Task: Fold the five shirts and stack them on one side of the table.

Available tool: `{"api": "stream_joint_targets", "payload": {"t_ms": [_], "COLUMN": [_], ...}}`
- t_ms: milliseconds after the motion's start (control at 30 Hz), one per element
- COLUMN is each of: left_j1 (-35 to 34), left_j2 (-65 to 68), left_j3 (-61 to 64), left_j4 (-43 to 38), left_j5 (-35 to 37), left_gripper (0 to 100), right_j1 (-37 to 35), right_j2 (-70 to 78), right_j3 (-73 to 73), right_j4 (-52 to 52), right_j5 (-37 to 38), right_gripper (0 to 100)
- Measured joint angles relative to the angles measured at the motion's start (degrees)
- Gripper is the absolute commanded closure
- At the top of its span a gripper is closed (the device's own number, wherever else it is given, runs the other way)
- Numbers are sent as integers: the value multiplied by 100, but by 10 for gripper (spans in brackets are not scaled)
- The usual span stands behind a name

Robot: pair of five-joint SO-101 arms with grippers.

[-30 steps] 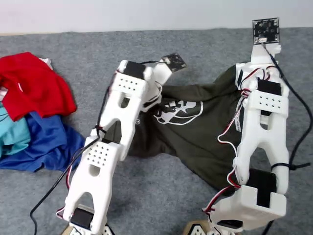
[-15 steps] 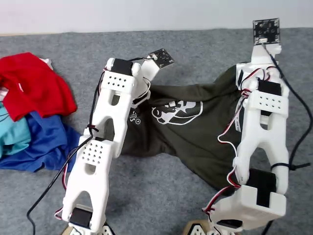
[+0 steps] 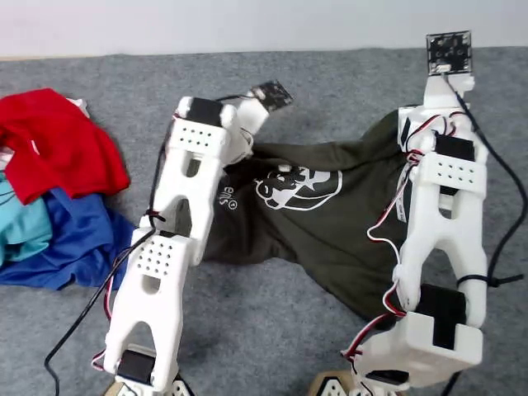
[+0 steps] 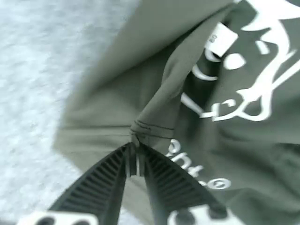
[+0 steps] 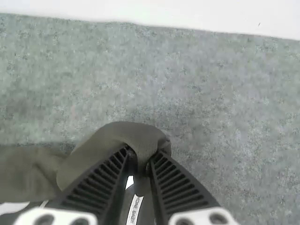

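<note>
**A:** What is the ground like?

**B:** A grey felt mat (image 3: 330, 82) covers the whole table. A pale wall (image 3: 247, 25) runs along its far edge.

**A:** And where is the shirt being worked on?

**B:** The olive shirt (image 3: 330, 231) lies crumpled between the two arms, print side up, in the middle of the mat and towards the right. The left arm (image 3: 177, 247) crosses over its left part, and the right arm (image 3: 441, 214) lies along its right edge and covers it.

**A:** What are the grippers doing?

**B:** The left gripper (image 4: 135, 157) is pinched tight on a stitched hem at the shirt's left edge, and cloth fans out from the tips. The right gripper (image 5: 142, 161) is clamped on a fold of olive cloth at the shirt's far right corner, with a small hump bulging over its jaws.

**A:** What else is on the table?

**B:** A heap sits at the left side, well apart from the olive shirt and running off the view's edge. A red shirt (image 3: 58, 140) is on top, with a blue shirt (image 3: 78, 239) under it and a teal shirt (image 3: 21, 227) between them at the edge.

**A:** Where is there room to move?

**B:** Grey mat shows between the heap and the left arm, along the far edge behind both wrists, and on the near side between the arm bases. A black cable (image 3: 82, 318) trails beside the left arm's base.

**A:** Any small details?

**B:** There is a white print (image 3: 299, 186) on the shirt's chest, and a small white label (image 4: 221, 40) at a fold near it.
</note>
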Motion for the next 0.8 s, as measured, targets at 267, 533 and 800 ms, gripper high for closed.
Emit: {"api": "stream_joint_targets", "payload": {"t_ms": [267, 533, 800], "left_j1": [-633, -1231, -1284], "left_j2": [-237, -677, -2576], "left_j3": [-1310, -2409, -2426], "left_j4": [9, 26, -114], "left_j5": [440, 730, 730], "left_gripper": [998, 998, 998], "right_j1": [0, 0, 0], "right_j2": [-18, -396, -1266], "right_j3": [-26, -1389, -2664], "right_j4": [545, 1415, 2409], "right_j5": [0, 0, 0], "right_gripper": [990, 990, 990]}}
